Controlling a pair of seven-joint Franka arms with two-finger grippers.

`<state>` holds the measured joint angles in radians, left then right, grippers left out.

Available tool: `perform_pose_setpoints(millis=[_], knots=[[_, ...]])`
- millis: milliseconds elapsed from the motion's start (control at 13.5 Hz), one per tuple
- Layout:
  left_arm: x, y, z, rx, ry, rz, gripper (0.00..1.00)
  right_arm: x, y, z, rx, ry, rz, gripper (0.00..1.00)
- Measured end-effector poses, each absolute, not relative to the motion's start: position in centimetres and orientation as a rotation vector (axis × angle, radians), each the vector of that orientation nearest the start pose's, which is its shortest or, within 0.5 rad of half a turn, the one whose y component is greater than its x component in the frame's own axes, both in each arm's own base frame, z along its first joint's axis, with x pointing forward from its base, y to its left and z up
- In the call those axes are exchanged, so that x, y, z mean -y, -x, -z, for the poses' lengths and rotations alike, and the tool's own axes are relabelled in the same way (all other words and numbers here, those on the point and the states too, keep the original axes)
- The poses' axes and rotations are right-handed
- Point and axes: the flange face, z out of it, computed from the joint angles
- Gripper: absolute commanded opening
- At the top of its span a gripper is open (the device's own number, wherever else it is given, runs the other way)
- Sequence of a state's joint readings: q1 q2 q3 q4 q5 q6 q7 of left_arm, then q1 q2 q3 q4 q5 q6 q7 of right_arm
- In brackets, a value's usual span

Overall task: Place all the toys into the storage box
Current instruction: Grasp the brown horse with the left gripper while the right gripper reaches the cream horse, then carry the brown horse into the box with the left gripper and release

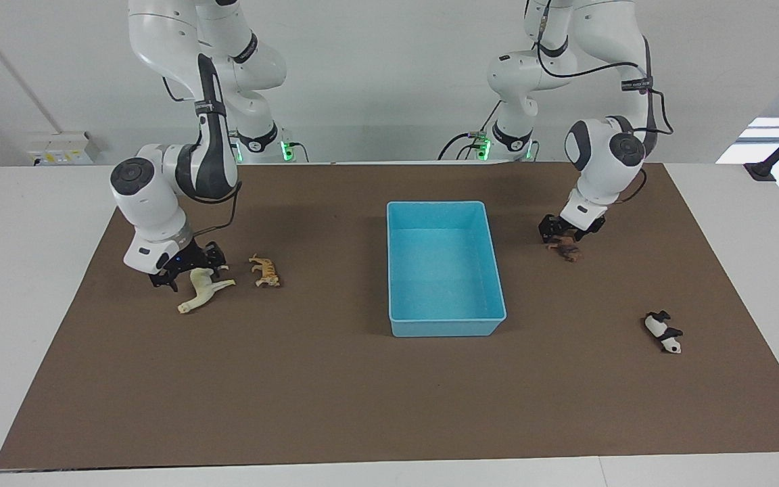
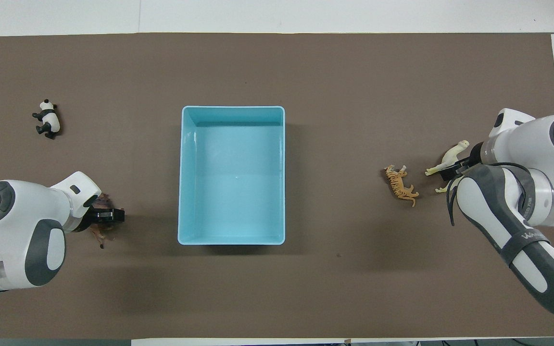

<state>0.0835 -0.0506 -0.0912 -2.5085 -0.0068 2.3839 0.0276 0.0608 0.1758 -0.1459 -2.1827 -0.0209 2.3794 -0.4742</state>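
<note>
The left gripper was down at the mat (image 1: 362,399), the right one still coming down. Left gripper (image 1: 569,230) sat low over the brown animal (image 1: 567,249), toward the left arm's end of the table, its black fingers either side of the figurine's upper body; whether they pinched it or stood slightly apart could not be told. Right gripper (image 1: 190,265) was at the horse (image 1: 203,289), toward the right arm's end, with spread fingers straddling the hindquarters; the horse lay on its side on the mat. Beside the horse, toward the box, lay the tiger (image 1: 265,270), apart from the gripper. Light blue and holding nothing, the box (image 1: 445,327) stood at mid-table between the two groups of toys. Farther from the robots than the brown animal, near the left arm's end, the panda (image 1: 663,332) lay on its side, well apart from both grippers.
</note>
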Motion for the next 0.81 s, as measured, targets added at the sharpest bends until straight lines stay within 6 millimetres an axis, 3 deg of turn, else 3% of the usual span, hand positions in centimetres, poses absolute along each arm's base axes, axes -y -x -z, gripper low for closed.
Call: perform_pose_setpoints(millis=[74, 222, 296, 370, 444, 519, 667, 815], knots=[[0.4, -45.3, -29.5, -0.048, 3.140, -0.112, 0.10, 4.7, -55.4, -30.6, 0.639, 3.123, 0.020, 1.00], [0.3, -45.4, -29.7, -0.045, 3.140, -0.106, 0.06, 4.7, -55.2, -29.7, 0.585, 3.133, 0.011, 1.00], [0.3, -45.5, -29.8, -0.044, 3.141, -0.104, 0.06, 4.6, -55.0, -29.4, 0.544, 3.139, 0.003, 0.95], [0.3, -46.1, -30.3, -0.037, 3.143, -0.101, 0.06, 4.5, -54.9, -29.2, 0.500, 3.145, -0.002, 0.59], [0.5, -47.2, -31.5, -0.012, 3.148, -0.118, 0.06, 4.3, -54.9, -29.2, 0.466, 3.150, -0.004, 0.10], [1.0, -48.6, -33.4, 0.032, 3.157, -0.138, 0.06, 4.3, -54.8, -29.1, 0.441, 3.153, -0.005, 0.00], [4.7, -51.8, -39.4, 0.183, 3.209, -0.140, 0.08, 4.3, -54.8, -29.0, 0.410, 3.157, -0.007, 0.00], [10.7, -53.6, -45.5, 0.388, 3.259, -0.069, 0.10, 4.3, -55.0, -29.4, 0.401, 3.159, 0.006, 0.00]])
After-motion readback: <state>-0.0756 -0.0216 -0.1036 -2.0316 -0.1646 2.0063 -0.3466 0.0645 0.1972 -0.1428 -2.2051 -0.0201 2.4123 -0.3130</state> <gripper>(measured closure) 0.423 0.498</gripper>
